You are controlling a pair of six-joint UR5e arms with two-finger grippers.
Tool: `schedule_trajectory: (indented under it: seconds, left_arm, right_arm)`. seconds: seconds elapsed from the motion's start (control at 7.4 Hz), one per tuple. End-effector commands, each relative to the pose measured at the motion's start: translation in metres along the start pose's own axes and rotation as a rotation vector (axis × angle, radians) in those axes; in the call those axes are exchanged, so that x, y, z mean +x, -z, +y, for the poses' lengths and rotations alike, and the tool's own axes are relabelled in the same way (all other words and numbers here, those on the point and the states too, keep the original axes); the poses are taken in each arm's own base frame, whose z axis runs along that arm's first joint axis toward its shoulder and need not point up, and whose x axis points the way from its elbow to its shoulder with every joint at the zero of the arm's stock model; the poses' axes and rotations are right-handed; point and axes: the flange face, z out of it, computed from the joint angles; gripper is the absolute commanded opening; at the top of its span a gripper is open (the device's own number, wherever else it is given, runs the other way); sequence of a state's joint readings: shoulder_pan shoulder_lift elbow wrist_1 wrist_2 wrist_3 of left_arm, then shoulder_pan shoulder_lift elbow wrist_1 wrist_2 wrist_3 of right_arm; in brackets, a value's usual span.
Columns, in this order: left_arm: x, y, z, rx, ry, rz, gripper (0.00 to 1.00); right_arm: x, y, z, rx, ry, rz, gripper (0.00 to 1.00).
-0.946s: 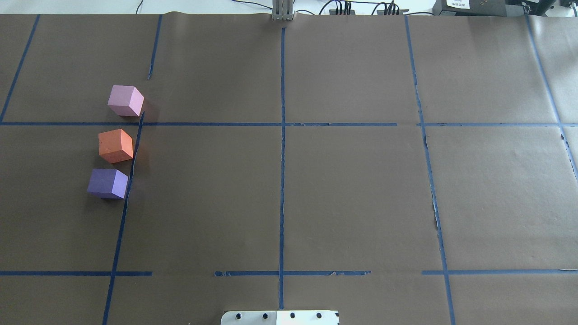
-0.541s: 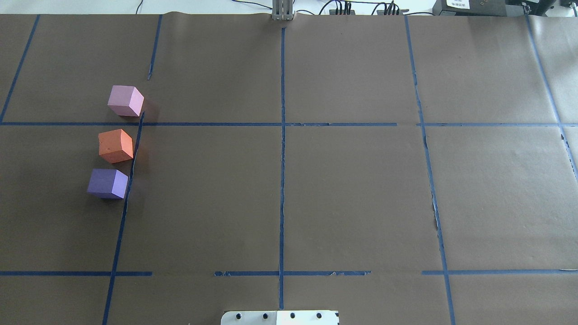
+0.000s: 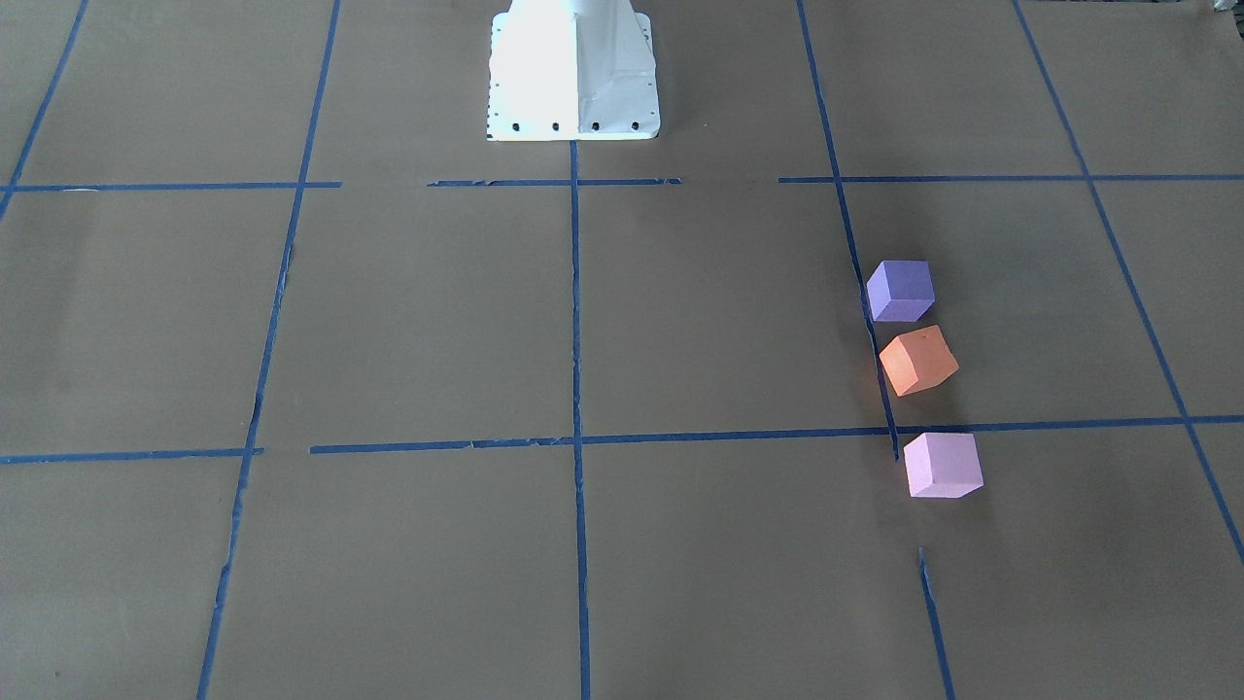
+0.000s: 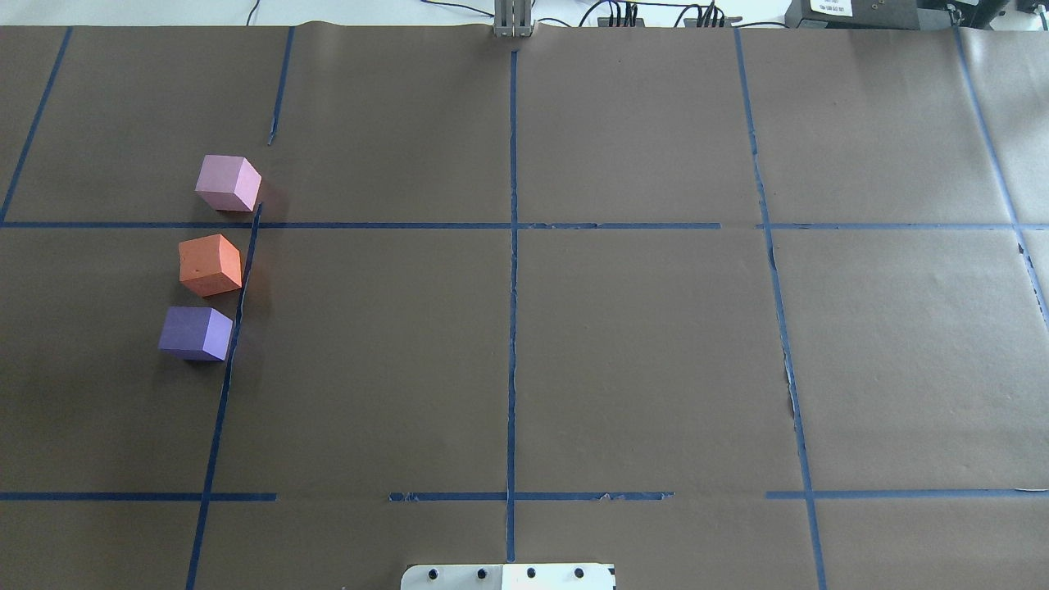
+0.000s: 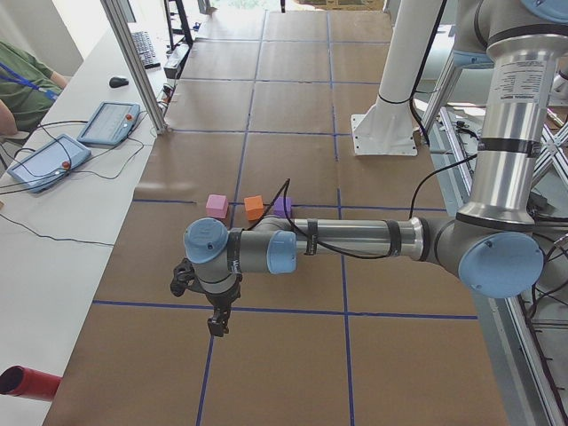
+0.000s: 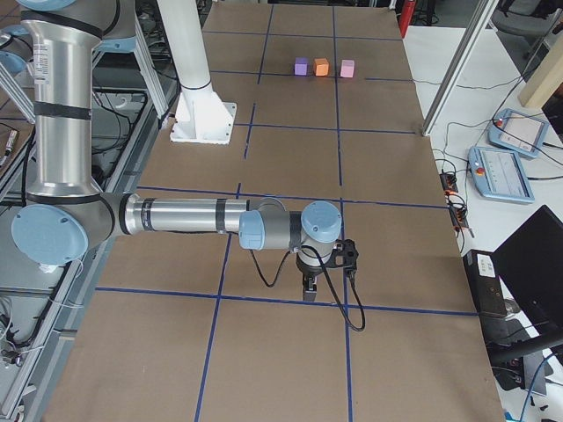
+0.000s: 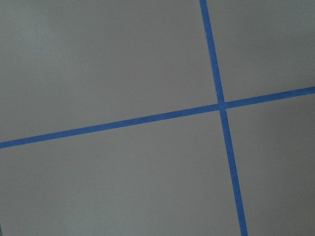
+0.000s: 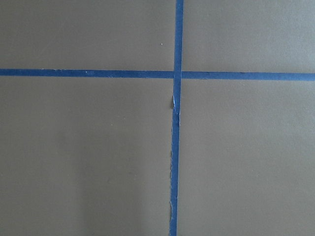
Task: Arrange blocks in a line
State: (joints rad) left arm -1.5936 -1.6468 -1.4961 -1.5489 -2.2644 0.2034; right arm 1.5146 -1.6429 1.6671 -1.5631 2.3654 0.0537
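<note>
Left end effector (image 5: pixel 216 325): hangs fingers-down, well above the desk (image 4: pixel 639 344), well apart from the blocks. Shows only in the side view, so cannot tell whether open or closed. Right end effector (image 6: pixel 309 288): same posture toward the desk's opposite end; cannot tell the grip there either.

Desk: covered in brown paper, gridded with blue tape (image 4: pixel 512 328).

Left arm (image 5: pixel 355 238): forearm stretched level above the paper. Right arm (image 6: pixel 176 215): stretched level likewise.

White robot base (image 3: pixel 571 78): bolted at the middle of the desk's robot-side edge.

Blocks: on the robot's left half of the desk, resting on the paper in a loose row running away from the base, just beside one tape line.
- purple block (image 4: pixel 195 333): nearest the base.
- orange block (image 4: pixel 211 264): in the middle, turned a little against its neighbours.
- pink block (image 4: pixel 228 183): farthest, beyond a cross line of tape.
- Small gaps between all three, none touching.

Wrist views: only brown paper and a crossing of tape in each.
</note>
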Motion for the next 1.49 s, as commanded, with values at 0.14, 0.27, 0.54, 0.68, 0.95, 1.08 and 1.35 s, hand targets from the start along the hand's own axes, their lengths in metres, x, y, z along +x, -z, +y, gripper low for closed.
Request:
schedule_trajectory:
  seconds: [0.14, 0.27, 0.54, 0.68, 0.95, 1.08, 1.35]
  left_arm:
    - [0.0063, 0.0007, -0.0005, 0.01, -0.003, 0.047, 1.0]
    - [0.0081, 0.0015, -0.0015, 0.02, -0.012, 0.06, 1.0]
    - [0.0087, 0.0022, -0.0019, 0.022, -0.013, 0.059, 1.0]
    - [0.0095, 0.0033, -0.0021, 0.024, -0.014, 0.059, 1.0]
    - [0.0113, 0.0044, -0.0034, 0.025, -0.015, 0.059, 1.0]
    - [0.0116, 0.005, -0.0042, 0.026, -0.016, 0.059, 1.0]
    - [0.011, 0.0045, -0.004, 0.024, -0.015, 0.057, 1.0]
  right_arm:
    - [-0.0003, -0.0001, 0.0, 0.0, 0.001, 0.0, 1.0]
    - [0.0002, 0.0004, 0.0, 0.001, 0.0, 0.0, 1.0]
    - [0.0007, -0.0001, 0.0001, 0.0, -0.002, 0.0, 1.0]
    - [-0.0003, -0.0001, 0.0, 0.0, 0.001, 0.0, 1.0]
    - [-0.0003, -0.0001, 0.0, 0.0, 0.001, 0.0, 1.0]
    - [0.0002, 0.0004, 0.0, 0.001, 0.0, 0.0, 1.0]
    - [-0.0003, -0.0001, 0.0, 0.0, 0.001, 0.0, 1.0]
